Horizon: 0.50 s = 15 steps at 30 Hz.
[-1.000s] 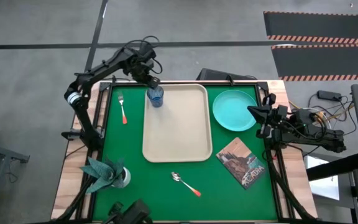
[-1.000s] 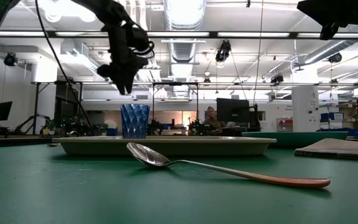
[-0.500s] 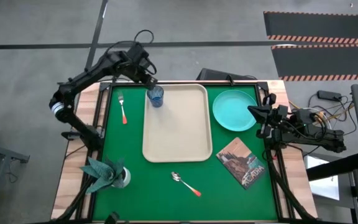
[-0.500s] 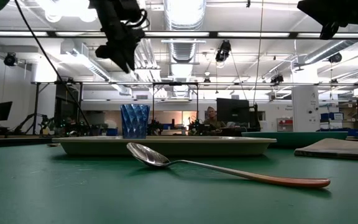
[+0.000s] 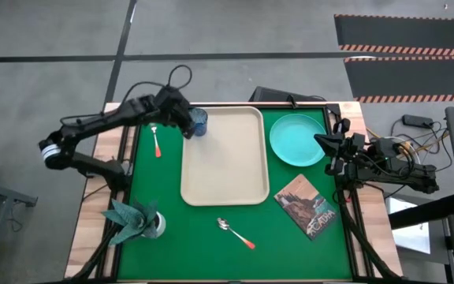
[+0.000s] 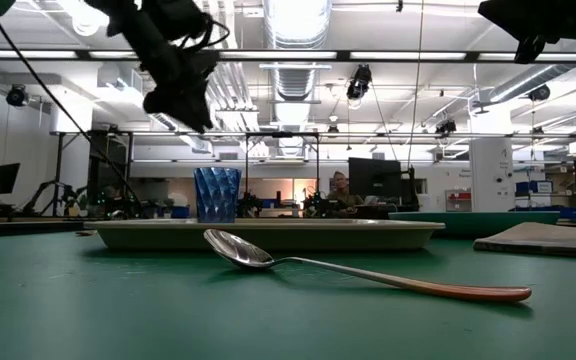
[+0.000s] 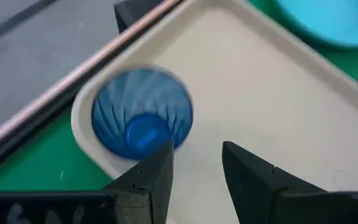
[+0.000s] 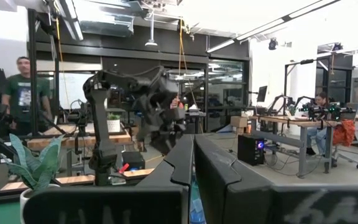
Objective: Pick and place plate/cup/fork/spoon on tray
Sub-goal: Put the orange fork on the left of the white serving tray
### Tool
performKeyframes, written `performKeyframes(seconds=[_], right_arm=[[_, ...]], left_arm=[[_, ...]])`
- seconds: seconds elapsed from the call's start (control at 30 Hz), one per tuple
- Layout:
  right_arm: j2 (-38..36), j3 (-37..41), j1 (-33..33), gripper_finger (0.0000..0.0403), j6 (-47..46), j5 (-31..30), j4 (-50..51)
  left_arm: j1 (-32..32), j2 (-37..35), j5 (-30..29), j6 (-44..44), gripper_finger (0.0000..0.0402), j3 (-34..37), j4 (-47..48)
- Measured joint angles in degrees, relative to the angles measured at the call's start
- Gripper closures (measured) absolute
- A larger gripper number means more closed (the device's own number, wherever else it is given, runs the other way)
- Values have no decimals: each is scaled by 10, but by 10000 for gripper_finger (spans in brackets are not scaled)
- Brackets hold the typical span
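Now we see the cup (image 5: 199,121) standing on the tray (image 5: 225,170), and the left gripper (image 5: 184,125), fingers apart and empty, just beside it. The fork (image 5: 155,136) lies nearest on that side, handle toward us; the right gripper (image 5: 330,147) waits pressed together by the plate (image 5: 297,140).

1. The left arm extends from the table's left edge toward the far left area, its links raised high across the edge.
2. The left gripper (image 5: 186,124) hangs above the table surface, raised in the low view; its fingers (image 7: 154,180) stand slightly apart, holding nothing.
3. The right arm rests at the table's right edge.
4. The right gripper (image 5: 327,143) has its fingers (image 8: 173,165) pressed together.
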<state>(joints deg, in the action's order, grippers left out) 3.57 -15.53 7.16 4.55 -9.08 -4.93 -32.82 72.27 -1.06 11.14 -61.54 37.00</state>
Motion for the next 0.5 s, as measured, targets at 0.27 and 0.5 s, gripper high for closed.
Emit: performKeyframes(seconds=[0.27,0.5], right_arm=[[0,0,0,394,1,0,0],[0,0,0,394,5,0,0]], left_arm=[[3,-59,-1,2,279,80,-13],[4,-89,-1,1,288,106,-20]])
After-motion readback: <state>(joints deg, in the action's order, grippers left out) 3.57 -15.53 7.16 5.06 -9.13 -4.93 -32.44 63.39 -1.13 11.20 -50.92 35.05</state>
